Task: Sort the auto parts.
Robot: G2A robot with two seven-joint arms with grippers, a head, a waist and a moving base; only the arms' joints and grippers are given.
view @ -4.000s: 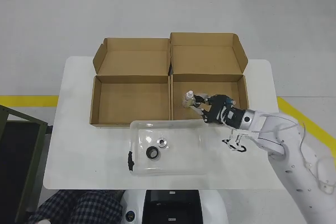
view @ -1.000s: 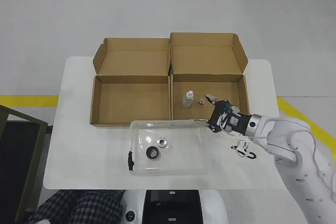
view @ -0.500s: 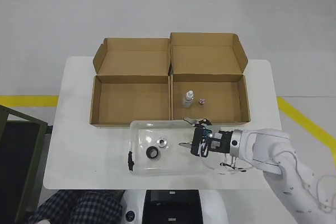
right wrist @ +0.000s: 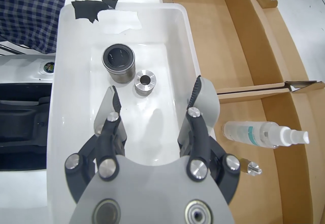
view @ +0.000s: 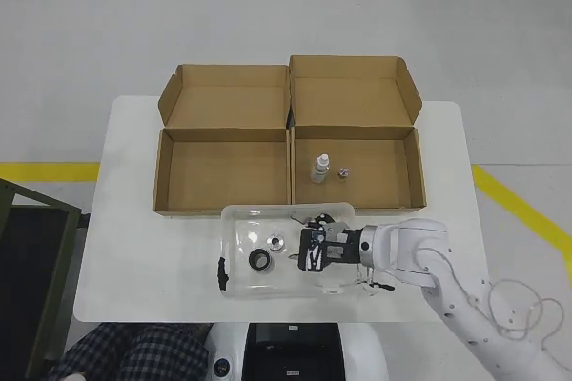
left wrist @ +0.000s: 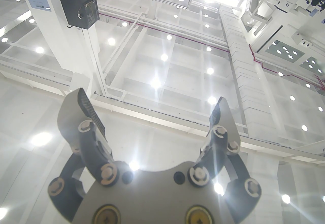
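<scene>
Steel bushing (right wrist: 144,82) and black linear bearing (right wrist: 118,62) stand touching toward the plastic tray's (right wrist: 57,70) left end; right gripper (right wrist: 155,86) hovers just beside them, spread wide, empty; left gripper (left wrist: 151,98) likewise agape.

You are viewing: white counter (view: 133,257) standing on grey floor; yellow stripe (view: 38,171) running beside it; dark frame (view: 33,200) standing alongside.

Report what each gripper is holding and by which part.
Nothing. The right gripper hangs open over the white bin; the left gripper is open and empty too.

White table (view: 124,267) on grey floor (view: 76,48) with yellow stripes (view: 38,171).
</scene>
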